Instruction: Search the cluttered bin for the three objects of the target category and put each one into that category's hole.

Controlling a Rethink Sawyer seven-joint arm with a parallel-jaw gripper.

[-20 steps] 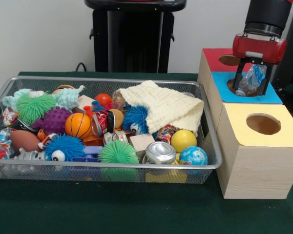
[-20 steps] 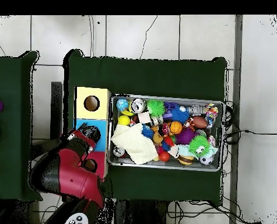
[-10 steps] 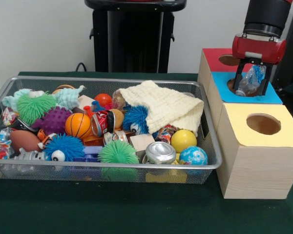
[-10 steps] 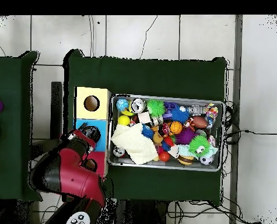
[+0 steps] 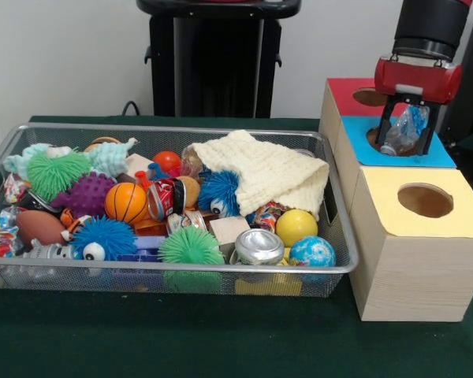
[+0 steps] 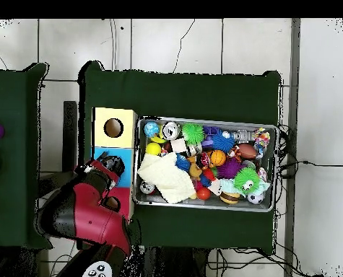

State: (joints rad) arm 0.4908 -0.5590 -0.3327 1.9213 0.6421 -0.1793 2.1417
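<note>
My gripper hangs over the round hole of the blue-topped wooden box at the right. It is open around a wrinkly clear plastic packet showing blue and white, whose lower end is at the hole's mouth. The silver wire mesh bin stands to the left, full of toys. In the overhead view the red arm covers the gripper and the blue box, and the bin lies to its right. I cannot pick out other such packets in the clutter.
A red-topped box stands behind the blue one and a yellow-topped box in front of it. The bin holds a cream cloth, spiky rubber balls, a small basketball, a crushed can and a red can.
</note>
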